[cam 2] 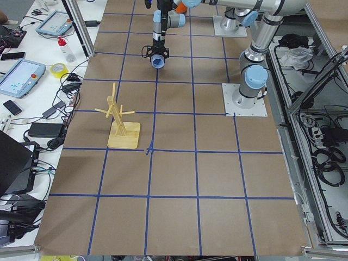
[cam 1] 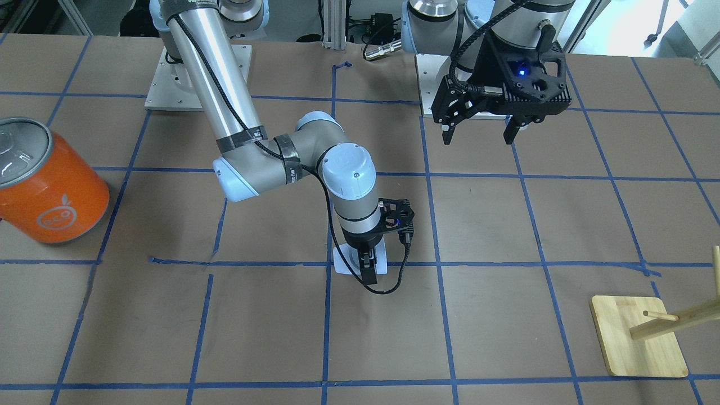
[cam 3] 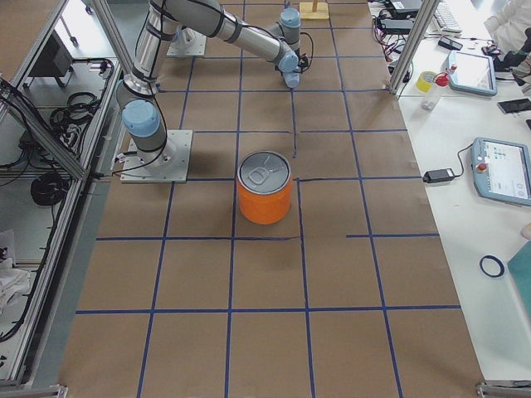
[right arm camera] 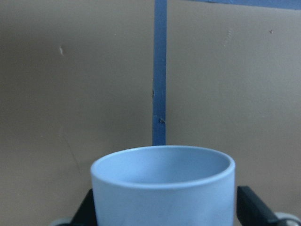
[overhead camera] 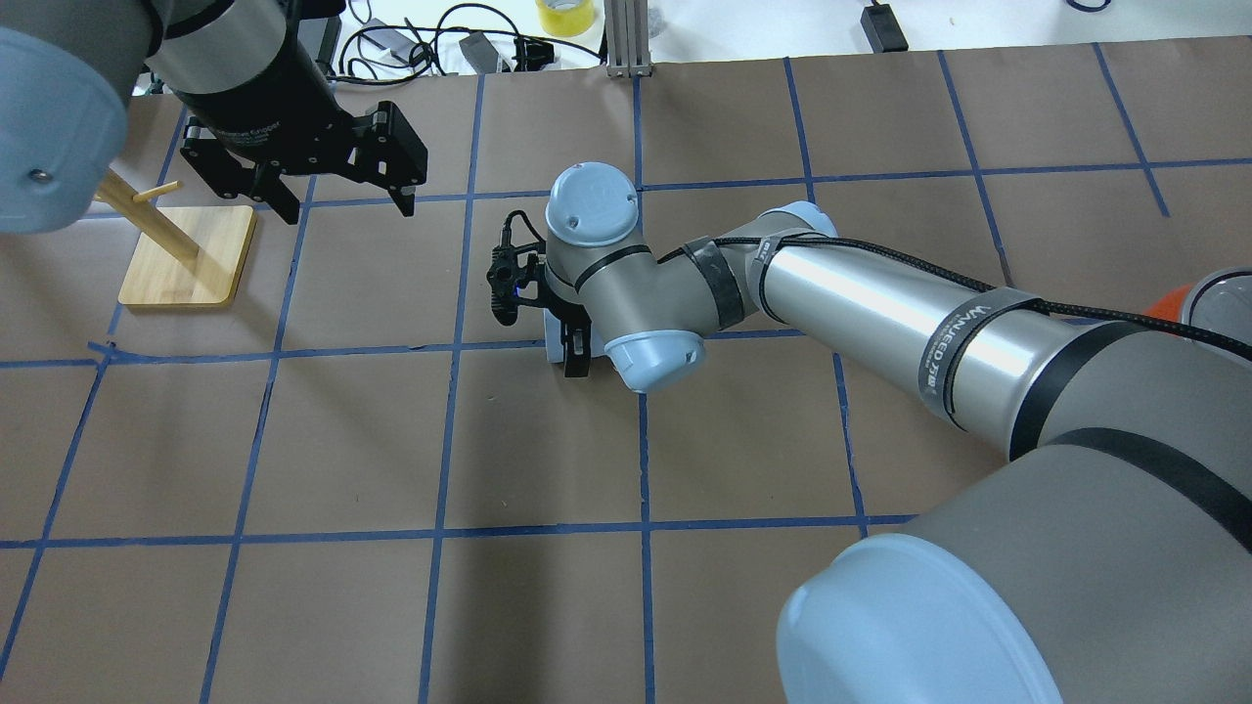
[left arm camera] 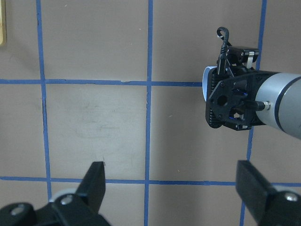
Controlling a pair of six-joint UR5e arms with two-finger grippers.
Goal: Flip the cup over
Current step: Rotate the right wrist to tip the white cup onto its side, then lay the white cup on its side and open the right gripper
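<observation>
The pale blue-white cup [cam 1: 343, 262] is near the middle of the table, on a blue tape line, tipped on its side at table level. My right gripper [cam 1: 368, 273] points down and is open around the cup, one finger on each side. In the right wrist view the cup [right arm camera: 162, 183] fills the lower frame, its open mouth showing, between the two fingers [right arm camera: 251, 209]. It also shows in the overhead view [overhead camera: 555, 342], mostly hidden by the wrist. My left gripper [cam 1: 481, 132] hangs open and empty above the table near its base, apart from the cup.
A large orange can [cam 1: 48, 185] with a silver top stands at the table end on my right side. A wooden peg stand [cam 1: 638, 337] on a square base stands on my left side. Cables and a tape roll [overhead camera: 564, 15] lie beyond the far edge.
</observation>
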